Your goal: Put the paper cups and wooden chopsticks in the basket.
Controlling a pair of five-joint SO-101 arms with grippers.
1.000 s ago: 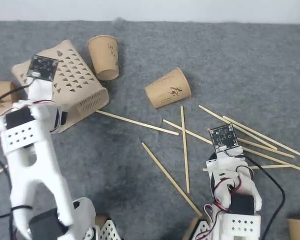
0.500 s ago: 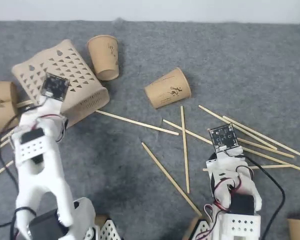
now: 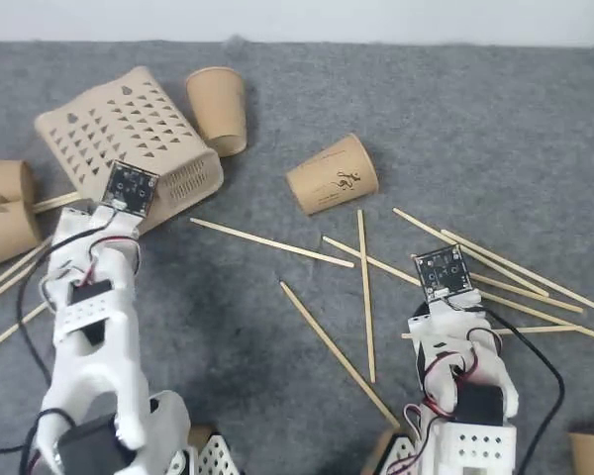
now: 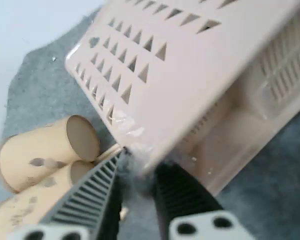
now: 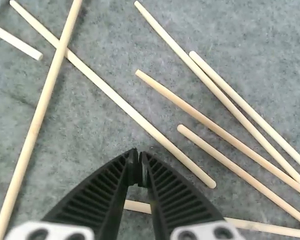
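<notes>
Basket (image 3: 119, 119) rotated, pulled back; left claw (image 4: 138, 167) grips rim.

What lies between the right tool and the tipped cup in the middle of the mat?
A long chopstick crossed by a second chopstick; the high view shows them between the right tool and cup.

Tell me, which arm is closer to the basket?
Left. The left fingers clamp the basket rim; the right fingers sit shut above chopsticks, far from it.
</notes>
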